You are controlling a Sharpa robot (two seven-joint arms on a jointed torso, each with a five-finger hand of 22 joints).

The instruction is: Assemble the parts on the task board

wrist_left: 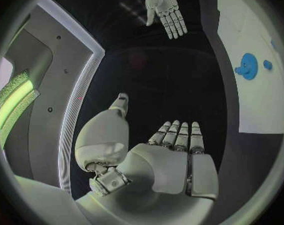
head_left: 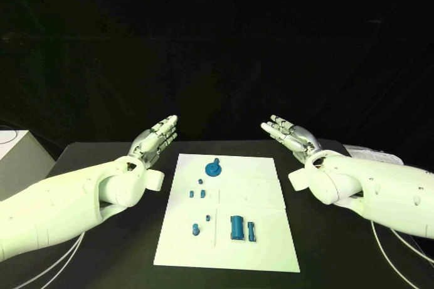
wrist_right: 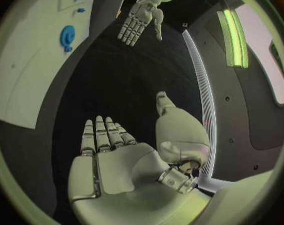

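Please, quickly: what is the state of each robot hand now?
Left robot hand: open, holding nothing.
Right robot hand: open, holding nothing.

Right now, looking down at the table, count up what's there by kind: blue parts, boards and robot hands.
Round blue part: 1
Long blue parts: 2
Small blue parts: 5
White task board: 1
Hands, both holding nothing: 2, the left hand and the right hand
Total: 11
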